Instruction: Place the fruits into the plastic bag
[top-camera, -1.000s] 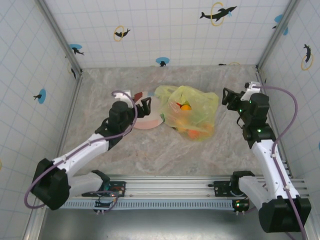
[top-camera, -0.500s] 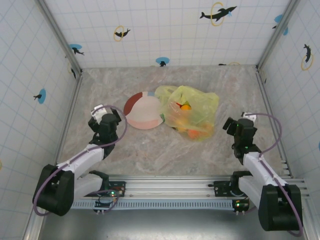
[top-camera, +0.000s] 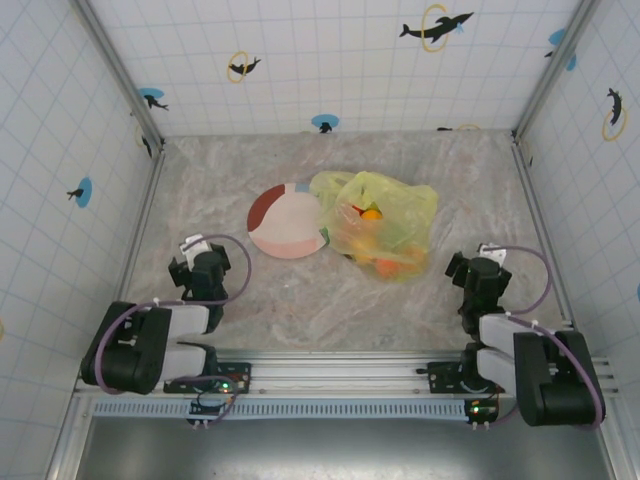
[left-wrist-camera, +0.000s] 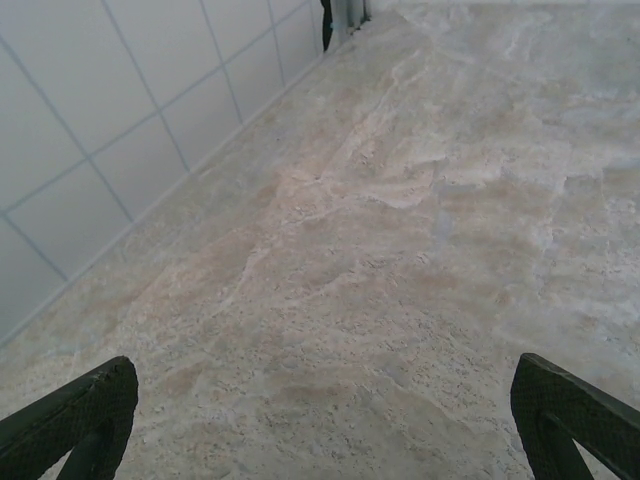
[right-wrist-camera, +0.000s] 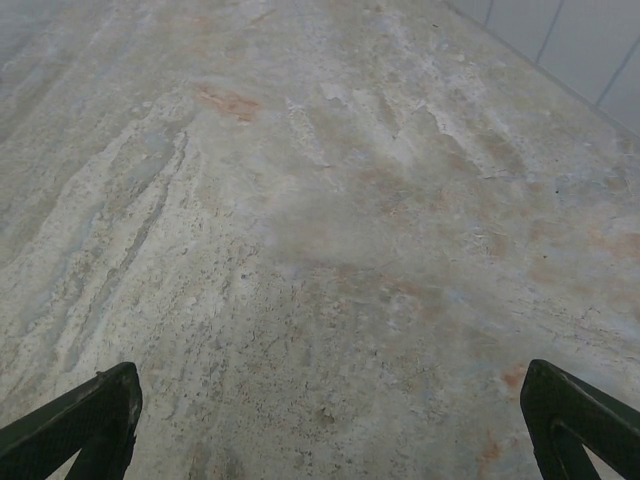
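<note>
The left hand (top-camera: 197, 262) is at 8 o'clock of the counter (top-camera: 300, 300), its fingers spread wide above bare stone and holding nothing. A plate (top-camera: 283, 225) lies near the centre. Touching its 3 o'clock edge, the plastic bag (top-camera: 395, 205) holds the fruits (top-camera: 371, 213), orange ones showing through. At 4 o'clock, the right hand (top-camera: 473, 272) is likewise spread and empty.

marble table (top-camera: 320, 165) bears plate (top-camera: 285, 222), plastic bag (top-camera: 402, 205).
</note>
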